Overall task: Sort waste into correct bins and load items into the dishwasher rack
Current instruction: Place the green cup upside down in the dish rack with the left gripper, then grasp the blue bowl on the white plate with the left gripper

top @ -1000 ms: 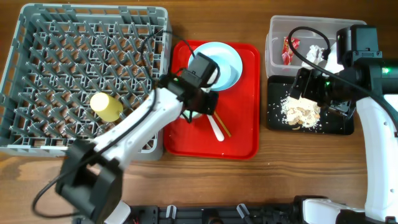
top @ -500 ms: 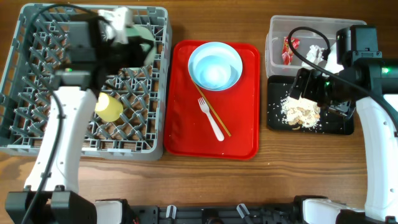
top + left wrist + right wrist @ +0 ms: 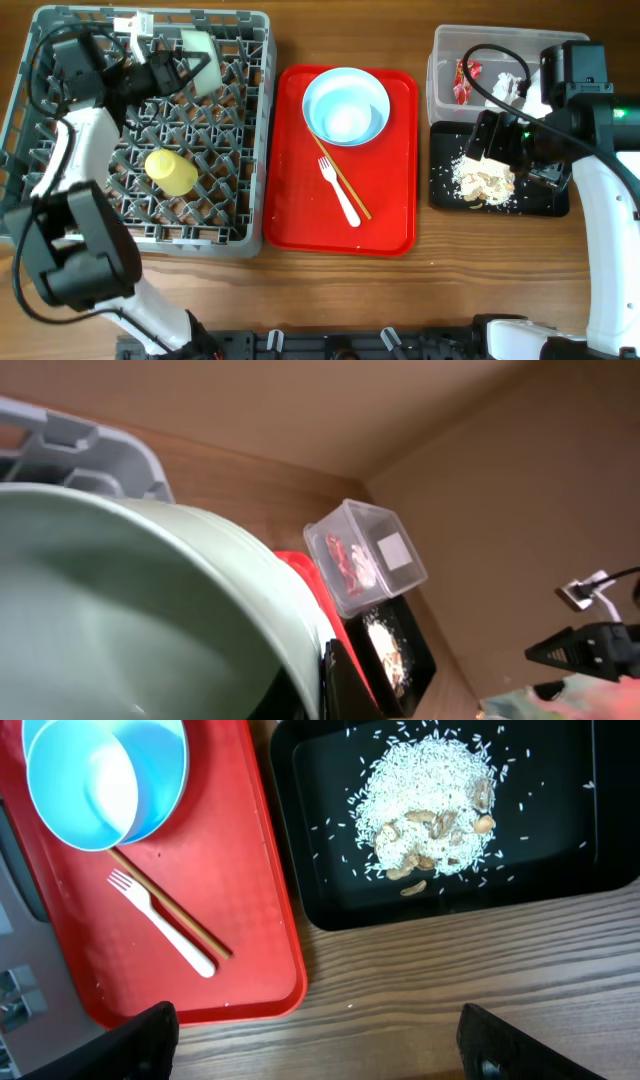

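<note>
So the left gripper point(image 3: 168, 66) was clamped on the rim of the pale green bowl point(image 3: 199, 48), holding it up on edge over the far pegs of the dishwasher rack point(image 3: 60, 228), with the rack's back wall just beyond it. In the left wrist view the bowl filled much of the left half, so I couldn't tell how deep that pinch went. The yellow cup point(image 3: 171, 171) lay in the rack, nearer the robot than that gripper. Off to that gripper's right, the pale blue bowl point(image 3: 346, 106), white fork point(image 3: 344, 203) and chopsticks point(image 3: 360, 204) sat on the red serving tray point(image 3: 390, 222), not loaded yet. The right gripper point(image 3: 315, 1020) hung with its jaws wide apart and nothing in them, the food scraps point(image 3: 430, 805) in the black tray point(image 3: 330, 910) just ahead of it. The red wrapper point(image 3: 466, 80) and tissue point(image 3: 508, 85) sat in the clear tub point(image 3: 440, 58) beyond. My worry: a rim pinch on a tilted bowl was sketchy. If it got let go before the bowl seated between pegs, it could flop flat or tip over that back wall onto the table point(image 3: 500, 275). Pushing down off-line could also jam the rim on a peg and twist it out of the grip.
</note>
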Action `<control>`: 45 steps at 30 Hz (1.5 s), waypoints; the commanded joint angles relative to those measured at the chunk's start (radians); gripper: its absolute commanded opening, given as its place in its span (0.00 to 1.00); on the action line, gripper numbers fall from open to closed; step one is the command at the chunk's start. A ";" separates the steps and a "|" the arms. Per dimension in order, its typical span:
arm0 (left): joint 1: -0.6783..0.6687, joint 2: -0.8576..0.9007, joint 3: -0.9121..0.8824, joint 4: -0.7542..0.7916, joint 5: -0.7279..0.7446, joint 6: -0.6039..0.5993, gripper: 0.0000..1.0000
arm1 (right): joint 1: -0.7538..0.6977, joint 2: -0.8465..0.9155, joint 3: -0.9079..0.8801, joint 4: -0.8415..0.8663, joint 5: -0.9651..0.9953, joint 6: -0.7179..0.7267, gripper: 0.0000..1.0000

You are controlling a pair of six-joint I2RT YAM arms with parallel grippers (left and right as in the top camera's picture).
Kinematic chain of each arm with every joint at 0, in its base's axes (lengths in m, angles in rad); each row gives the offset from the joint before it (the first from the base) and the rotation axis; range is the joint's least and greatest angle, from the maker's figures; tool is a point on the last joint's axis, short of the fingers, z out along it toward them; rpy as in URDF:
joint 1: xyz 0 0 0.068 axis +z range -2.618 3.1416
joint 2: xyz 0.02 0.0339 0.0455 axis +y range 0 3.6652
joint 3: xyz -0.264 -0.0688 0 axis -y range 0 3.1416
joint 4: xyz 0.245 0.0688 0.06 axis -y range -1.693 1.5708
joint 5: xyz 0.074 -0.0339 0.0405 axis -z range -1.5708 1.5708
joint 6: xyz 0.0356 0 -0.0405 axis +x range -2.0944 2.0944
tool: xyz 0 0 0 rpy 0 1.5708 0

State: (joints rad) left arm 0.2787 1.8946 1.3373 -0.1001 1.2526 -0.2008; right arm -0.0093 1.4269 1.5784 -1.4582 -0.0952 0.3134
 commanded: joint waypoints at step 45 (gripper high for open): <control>-0.607 -0.201 0.280 -0.463 -1.113 -0.030 1.00 | -0.163 -0.004 0.029 0.002 0.017 0.001 1.00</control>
State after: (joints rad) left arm -0.1967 1.6234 1.6009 -0.5903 0.3481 -0.2935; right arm -0.1558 1.4269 1.5814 -1.4559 -0.0921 0.3134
